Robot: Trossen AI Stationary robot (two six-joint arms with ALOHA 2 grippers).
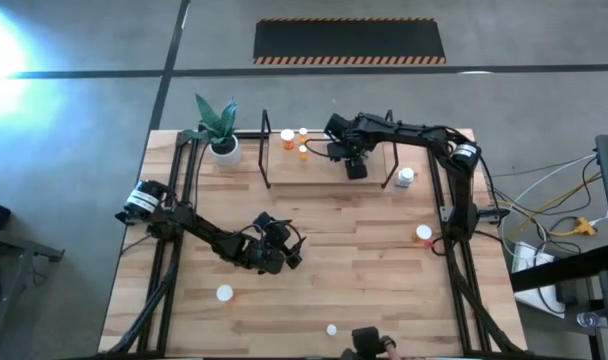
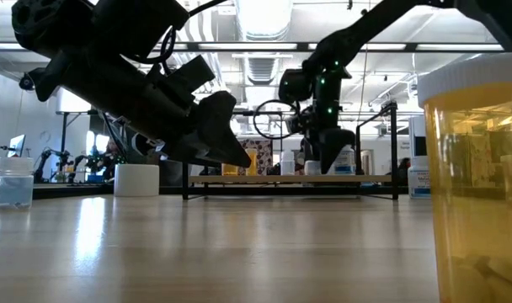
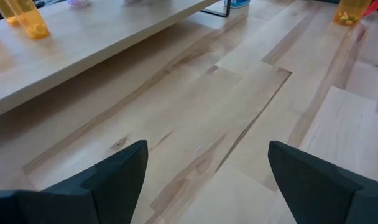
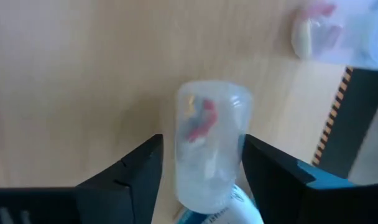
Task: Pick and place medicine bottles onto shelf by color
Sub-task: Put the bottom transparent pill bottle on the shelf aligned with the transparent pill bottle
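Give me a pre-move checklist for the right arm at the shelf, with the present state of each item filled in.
1. Right gripper over the shelf: ok, in the high view it is above the board.
2. Clear bottle between the right fingers: ok, it sits in the gap.
3. Fingers free of the bottle: cannot tell, both stand close beside it.
4. Bottle resting on the shelf: cannot tell from the wrist view.
5. Orange bottles away from the right gripper: ok, they stand nearer the shelf's left end.
6. Left gripper out of the way: ok, open over mid-table.
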